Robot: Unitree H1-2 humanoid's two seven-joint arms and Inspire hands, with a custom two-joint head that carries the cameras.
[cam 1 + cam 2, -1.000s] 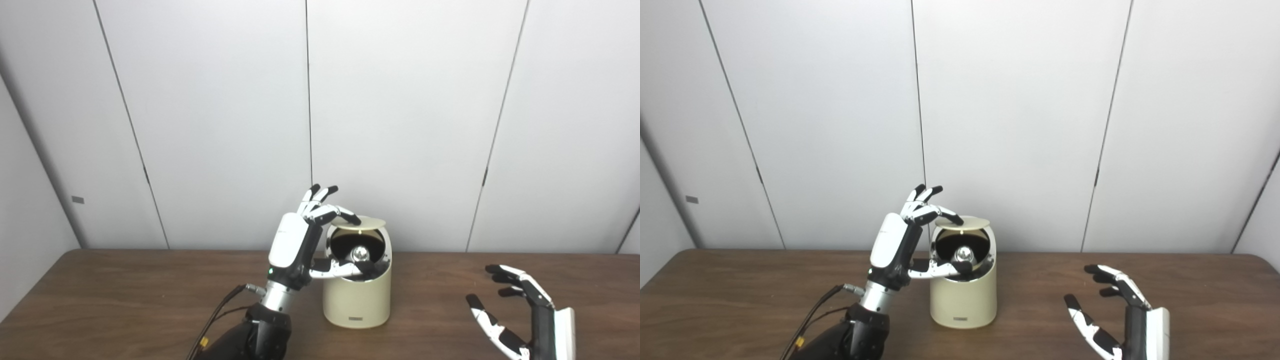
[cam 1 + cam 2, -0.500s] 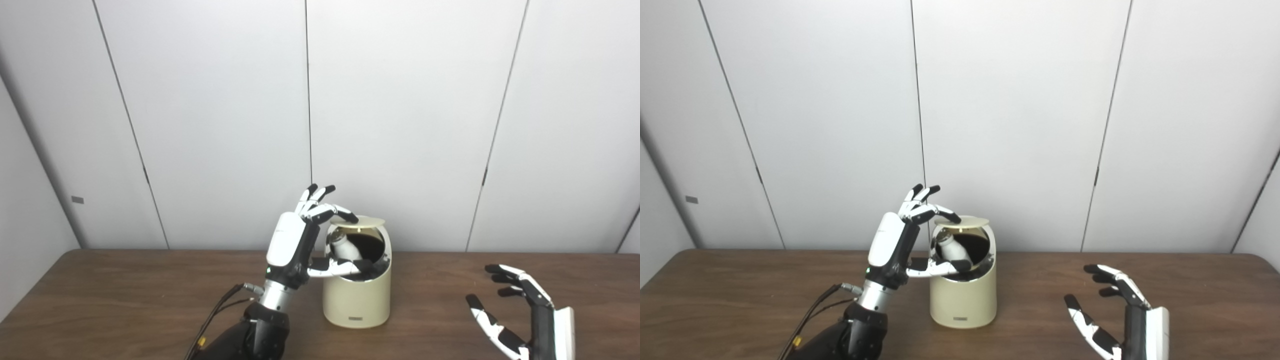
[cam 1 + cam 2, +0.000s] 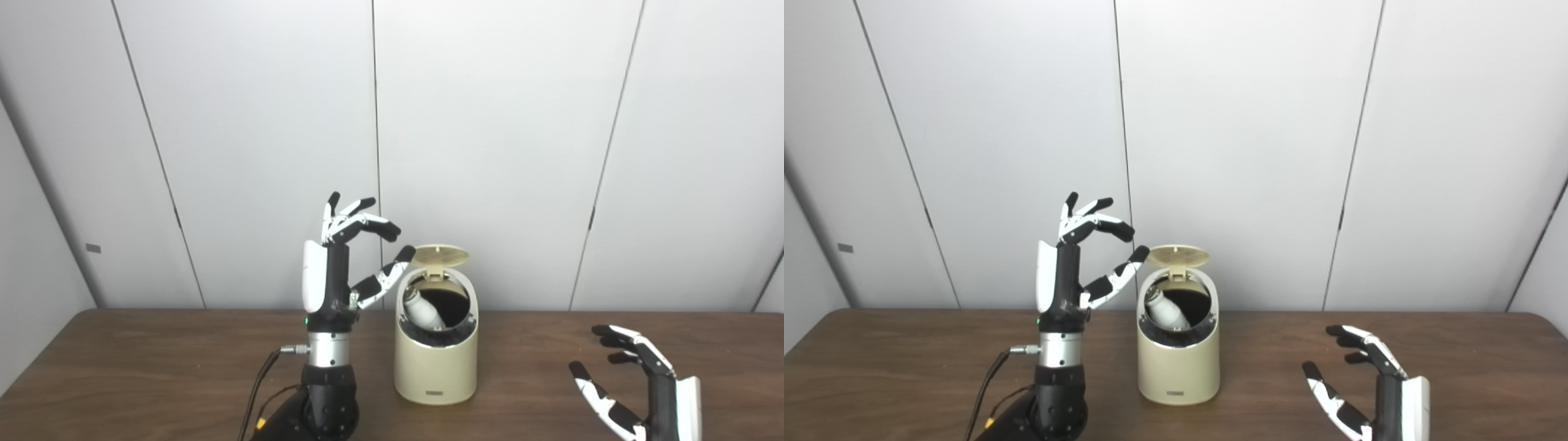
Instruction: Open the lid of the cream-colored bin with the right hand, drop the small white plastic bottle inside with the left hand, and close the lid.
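Already dropped: small white plastic bottle [image 3: 422, 307] leaned inside cream-colored bin [image 3: 435, 367], lid [image 3: 438, 253] up. Left hand [image 3: 343, 257] raised beside bin, spread, empty. Right hand [image 3: 631, 383] waited well right of bin, wide, presumably for closing.

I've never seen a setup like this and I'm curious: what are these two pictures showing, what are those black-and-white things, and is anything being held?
Both pictures come from two cameras side by side on a humanoid robot's head, so they show one scene from slightly different spots. The black-and-white things are its mechanical hands, on arms that come in from the bottom edge. On the brown table stands a cream-colored bin with its round lid tipped up and open. A small white bottle lies tilted inside the bin's opening. The left hand is raised beside the bin, fingers spread, holding nothing. The right hand waits low over the table, well away from the bin, also open and empty.
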